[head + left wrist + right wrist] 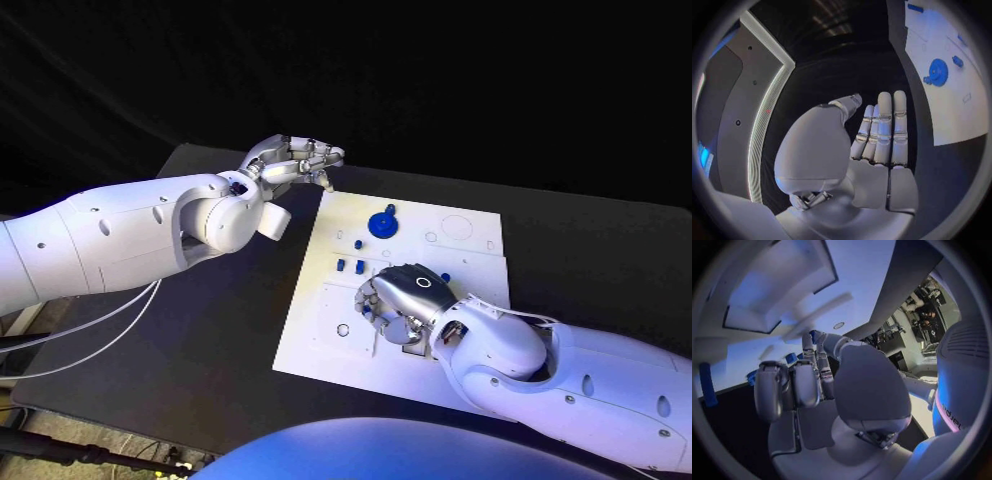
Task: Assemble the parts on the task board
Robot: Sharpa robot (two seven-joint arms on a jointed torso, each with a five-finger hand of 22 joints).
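While its fingers curl down over the middle of the task board point(469, 262), the right hand point(408, 300) works palm-down among the small blue parts point(351, 266); something is pinched under those fingers: the hand's back hides the tips in the head view but the right wrist view shows a small blue part between thumb and fingertip. Just beside the hand, toward the board's left half, short blue pegs stand or lie on the white plate. Farther up the board sits the blue gear point(384, 224), well apart from the right hand. Off the board's far left corner, the left hand point(293, 160) hovers over the black table point(173, 350), fingers point(886, 130) straight and together w/ nothing in them, per the left wrist view.

Judgement: the step looks like picking or seating a small peg near board centre. To do it well, keep the approach vertical, go slow, hold the peg upright over its hole & avoid brushing neighbouring pegs. Risk: the palm blocks the head cam, so alignment prob. leans on touch.
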